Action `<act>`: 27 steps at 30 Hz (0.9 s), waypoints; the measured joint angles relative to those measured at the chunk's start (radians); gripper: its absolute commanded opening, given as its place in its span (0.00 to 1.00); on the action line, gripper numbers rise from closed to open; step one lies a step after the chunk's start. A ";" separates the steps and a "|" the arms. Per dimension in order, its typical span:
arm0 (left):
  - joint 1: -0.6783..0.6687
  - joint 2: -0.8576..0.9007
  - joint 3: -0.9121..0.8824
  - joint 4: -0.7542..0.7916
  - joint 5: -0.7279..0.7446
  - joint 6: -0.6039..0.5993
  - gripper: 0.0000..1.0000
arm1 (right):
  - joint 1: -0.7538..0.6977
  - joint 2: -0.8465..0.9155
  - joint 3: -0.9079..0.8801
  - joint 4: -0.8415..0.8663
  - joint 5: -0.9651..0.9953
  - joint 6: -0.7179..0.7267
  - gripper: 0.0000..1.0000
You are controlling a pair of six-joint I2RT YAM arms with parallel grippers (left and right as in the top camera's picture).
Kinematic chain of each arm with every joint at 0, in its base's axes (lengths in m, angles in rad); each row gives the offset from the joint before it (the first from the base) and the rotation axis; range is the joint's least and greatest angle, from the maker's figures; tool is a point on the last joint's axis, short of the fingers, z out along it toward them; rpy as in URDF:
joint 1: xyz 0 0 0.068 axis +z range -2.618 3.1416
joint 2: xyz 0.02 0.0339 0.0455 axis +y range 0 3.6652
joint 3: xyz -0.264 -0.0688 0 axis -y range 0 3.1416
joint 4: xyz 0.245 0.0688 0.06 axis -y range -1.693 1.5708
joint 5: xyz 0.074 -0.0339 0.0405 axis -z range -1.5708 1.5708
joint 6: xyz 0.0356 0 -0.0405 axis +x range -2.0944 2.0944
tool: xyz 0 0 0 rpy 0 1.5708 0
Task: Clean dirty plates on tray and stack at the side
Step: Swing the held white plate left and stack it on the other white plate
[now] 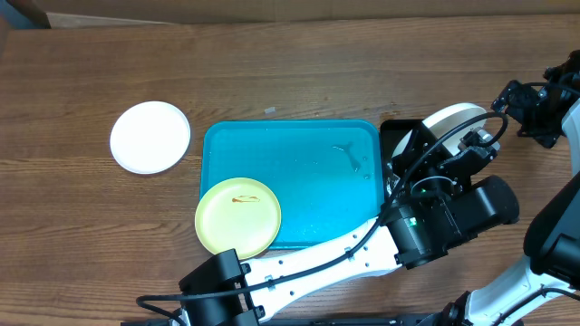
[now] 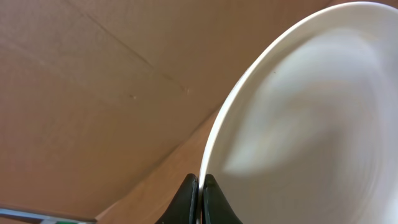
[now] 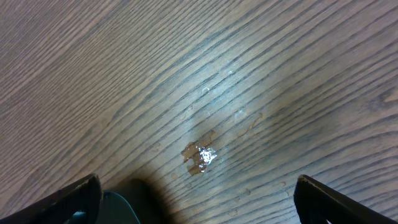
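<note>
Closest in, at the left wrist: left pincer point(image 2: 200, 193) pinched tight on the rim of a white plate point(image 2: 311, 112), black fingers point(image 2: 186, 200) pressed to either face of the edge, plate tilted up off the table, brown cardboard point(image 2: 93, 93) behind. At the right wrist: right pincer point(image 3: 198, 186) spread wide, holding nothing, hanging over bare wood-grain table point(image 3: 280, 74), small shiny wet patch point(image 3: 199, 157) on the wood beneath. From overhead, nearest the robot's base: pale yellow-green plate point(image 1: 238, 215) lying flat on the near left corner of the turquoise tray point(image 1: 308, 163), overhanging the rim there, thin reddish-brown smear point(image 1: 243, 199) on its face. Past it, tray floor marked with wet streaks. Just beside the tray on the right: narrow black tray point(image 1: 396, 136), the gripped white plate up on edge above it. Farther right, at the frame's edge: right arm point(image 1: 544, 100), well apart from the plates. Farthest left, on the table near the tray's far left corner but not touching: second white plate point(image 1: 150, 137), flat, no smear visible.
</note>
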 measured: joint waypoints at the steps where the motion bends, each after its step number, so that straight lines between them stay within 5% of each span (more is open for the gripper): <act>1: 0.001 0.000 0.000 0.000 -0.002 0.007 0.04 | 0.000 0.000 0.000 0.000 0.000 0.000 1.00; 7: 0.019 0.000 0.003 -0.108 0.084 -0.069 0.04 | 0.000 0.000 0.000 0.000 0.000 0.000 1.00; 13: 0.144 0.000 0.005 -0.285 0.448 -0.312 0.04 | 0.000 0.000 0.000 0.000 0.000 0.000 1.00; 22: 0.614 0.000 0.005 -0.400 1.144 -0.567 0.04 | 0.000 0.000 0.000 0.002 0.000 0.000 1.00; 27: 0.932 0.000 0.006 -0.533 1.359 -0.612 0.04 | 0.000 0.000 0.000 0.002 0.000 0.000 1.00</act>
